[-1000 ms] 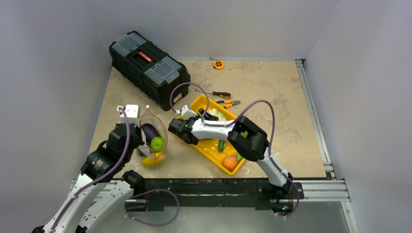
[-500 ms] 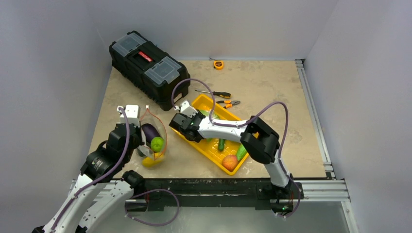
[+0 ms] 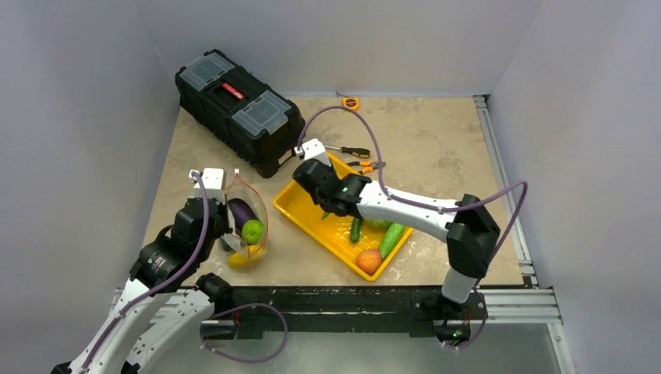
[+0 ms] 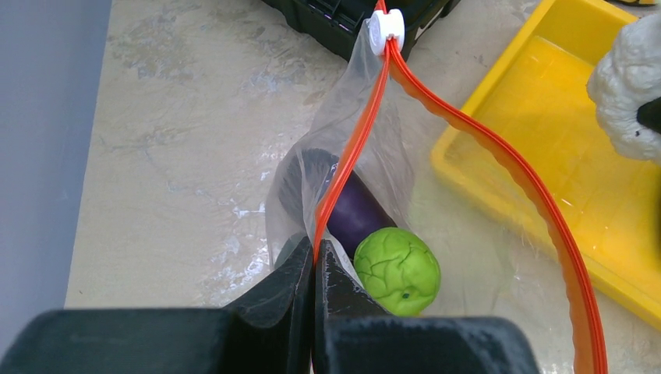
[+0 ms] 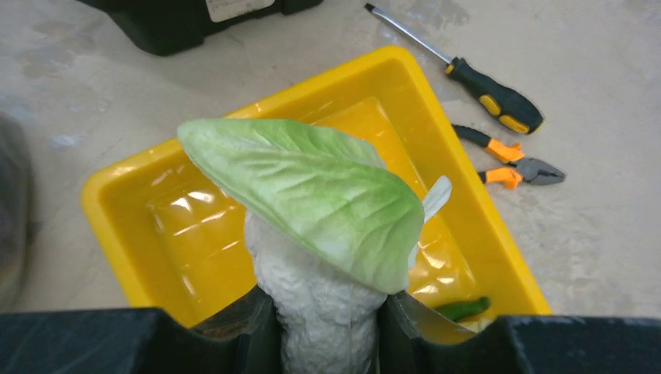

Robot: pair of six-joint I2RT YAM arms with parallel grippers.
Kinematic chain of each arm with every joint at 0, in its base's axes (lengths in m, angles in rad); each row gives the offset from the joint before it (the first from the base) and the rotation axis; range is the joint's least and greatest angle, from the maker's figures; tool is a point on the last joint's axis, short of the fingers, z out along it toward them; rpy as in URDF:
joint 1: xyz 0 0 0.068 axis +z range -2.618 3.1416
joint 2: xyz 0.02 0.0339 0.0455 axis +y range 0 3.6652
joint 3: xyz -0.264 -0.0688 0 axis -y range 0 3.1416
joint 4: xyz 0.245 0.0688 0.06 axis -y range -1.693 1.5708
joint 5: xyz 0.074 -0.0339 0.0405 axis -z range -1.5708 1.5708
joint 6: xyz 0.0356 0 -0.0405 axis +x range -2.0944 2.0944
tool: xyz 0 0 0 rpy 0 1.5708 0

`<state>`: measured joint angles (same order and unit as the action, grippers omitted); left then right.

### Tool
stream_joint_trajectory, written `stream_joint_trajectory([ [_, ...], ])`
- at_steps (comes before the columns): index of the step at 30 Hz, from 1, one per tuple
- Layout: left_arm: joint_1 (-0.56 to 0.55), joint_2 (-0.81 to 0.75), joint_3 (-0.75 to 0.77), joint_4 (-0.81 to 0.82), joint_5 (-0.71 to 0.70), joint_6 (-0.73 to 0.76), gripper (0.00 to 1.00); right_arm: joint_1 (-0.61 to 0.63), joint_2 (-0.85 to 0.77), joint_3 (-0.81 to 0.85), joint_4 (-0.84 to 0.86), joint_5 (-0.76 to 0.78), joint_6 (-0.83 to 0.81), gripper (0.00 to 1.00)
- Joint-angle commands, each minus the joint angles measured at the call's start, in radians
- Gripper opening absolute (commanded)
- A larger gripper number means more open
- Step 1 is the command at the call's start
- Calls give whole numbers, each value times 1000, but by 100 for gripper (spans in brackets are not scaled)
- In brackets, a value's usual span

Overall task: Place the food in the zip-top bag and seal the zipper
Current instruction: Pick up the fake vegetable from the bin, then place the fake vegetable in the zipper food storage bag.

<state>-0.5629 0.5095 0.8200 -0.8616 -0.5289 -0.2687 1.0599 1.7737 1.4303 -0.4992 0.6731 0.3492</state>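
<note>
The clear zip-top bag (image 3: 248, 226) lies at the left with its mouth open. It holds a purple eggplant (image 4: 355, 214), a green round fruit (image 4: 397, 269) and a yellow squash (image 3: 245, 258). My left gripper (image 4: 316, 257) is shut on the red-orange zipper (image 4: 355, 148) at the mouth's left side. My right gripper (image 5: 327, 327) is shut on the white cauliflower (image 5: 316, 308) with its green leaf, held above the yellow tray (image 5: 132, 226). In the top view the right gripper (image 3: 334, 204) hides the cauliflower. Cucumbers (image 3: 392, 239) and the orange peach (image 3: 369, 259) lie in the tray.
A black toolbox (image 3: 238, 109) stands at the back left. A screwdriver (image 5: 491, 93) and orange-handled pliers (image 5: 510, 164) lie just behind the tray. A tape measure (image 3: 351, 102) is at the back edge. Metal rails run along the right and near edges.
My right arm has stretched out and its gripper has risen and turned, still over the tray. The left arm and bag have not moved.
</note>
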Motion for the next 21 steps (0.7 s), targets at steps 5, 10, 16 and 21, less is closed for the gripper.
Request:
stream_joint_trajectory([
  [5, 13, 12, -1, 33, 25, 17, 0, -213, -264, -145, 295, -650, 80, 0],
  [10, 21, 17, -1, 38, 36, 22, 0, -246, -291, -124, 389, -1041, 211, 0],
  [16, 24, 10, -2, 39, 37, 22, 0, -208, -292, -103, 480, -1184, 326, 0],
  [21, 24, 5, -2, 38, 34, 19, 0, -117, -297, -105, 566, -1147, 388, 0],
])
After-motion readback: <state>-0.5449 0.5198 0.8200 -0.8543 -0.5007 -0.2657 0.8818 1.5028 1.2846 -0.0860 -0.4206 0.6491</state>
